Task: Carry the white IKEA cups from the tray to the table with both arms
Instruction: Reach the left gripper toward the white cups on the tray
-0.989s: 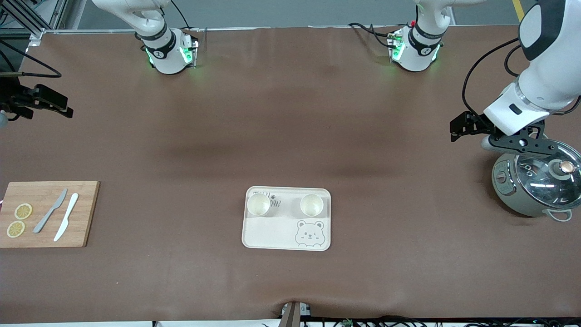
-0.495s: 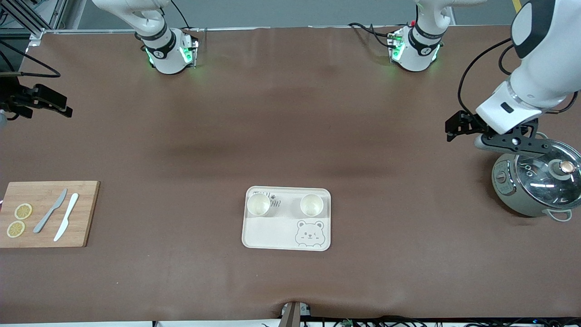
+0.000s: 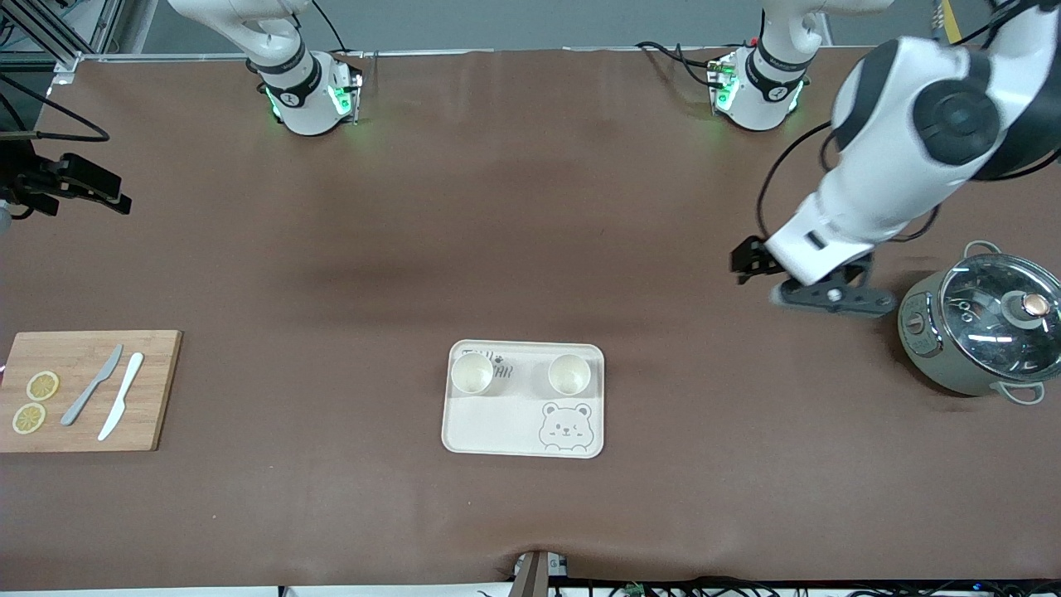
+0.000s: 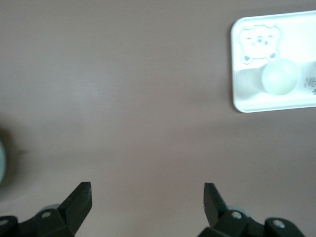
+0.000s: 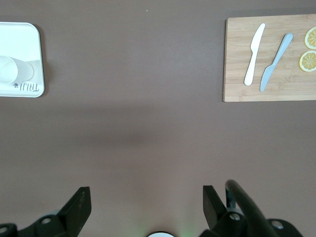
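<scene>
Left arm: I see it reaching from its base down over bare table beside the grey-green pot (image 3: 978, 332).
Left gripper (image 4: 147, 205): fingers spread wide, holding nothing.
Right gripper (image 5: 146, 206): spread, empty, high over bare table; arm waits.
Cups: both white IKEA cups (image 3: 472, 373) (image 3: 569, 374) stand upright on the tray (image 3: 497, 431), side by side along its farther edge.
Writing: grey lettering on tray beside one cup, unreadable to me; bear drawing.

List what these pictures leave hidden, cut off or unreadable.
- Right gripper: partly outside the front view's edge; only its open fingertips show in the right wrist view.
- Second cup: the left wrist view shows one cup; the frame edge cuts the tray.
- Tray lettering: too small to read in the front view.
- Left gripper: motion-blurred there.
</scene>
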Tool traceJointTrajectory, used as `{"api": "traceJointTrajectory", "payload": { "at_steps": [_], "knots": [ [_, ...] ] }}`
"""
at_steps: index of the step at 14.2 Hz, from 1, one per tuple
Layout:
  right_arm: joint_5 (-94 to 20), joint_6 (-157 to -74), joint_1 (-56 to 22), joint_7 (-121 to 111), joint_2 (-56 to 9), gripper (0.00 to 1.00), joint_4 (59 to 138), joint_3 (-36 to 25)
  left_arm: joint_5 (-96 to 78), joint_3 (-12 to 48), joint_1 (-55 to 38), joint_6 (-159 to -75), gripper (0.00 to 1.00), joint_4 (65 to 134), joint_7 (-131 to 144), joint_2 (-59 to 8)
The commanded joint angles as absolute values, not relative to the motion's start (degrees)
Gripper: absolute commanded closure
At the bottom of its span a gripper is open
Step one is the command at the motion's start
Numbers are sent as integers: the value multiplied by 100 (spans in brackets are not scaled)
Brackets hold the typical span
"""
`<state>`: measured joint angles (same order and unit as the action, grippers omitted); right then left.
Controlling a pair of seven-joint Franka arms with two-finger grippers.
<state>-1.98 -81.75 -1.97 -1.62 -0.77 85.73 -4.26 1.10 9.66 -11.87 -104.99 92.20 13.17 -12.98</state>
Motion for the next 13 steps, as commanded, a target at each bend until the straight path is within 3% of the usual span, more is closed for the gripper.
{"api": "traceJointTrajectory", "payload": {
  "at_steps": [1, 7, 13],
  "knots": [
    [-202, -8139, -141, -220, -61, 0, 8552, -396, 255, 976, -1502, -10616, 0, 8614, 1782, -1906],
    [-202, -8130, -184, -193, -88, 0, 8552, -387, 298, 792, -2073, -10688, 0, 7359, 2074, -3092],
    [-202, -8060, -158, -167, -88, 0, 8552, -387, 439, -254, -3303, -11038, 0, 6733, 2469, -3980]
  ]
}}
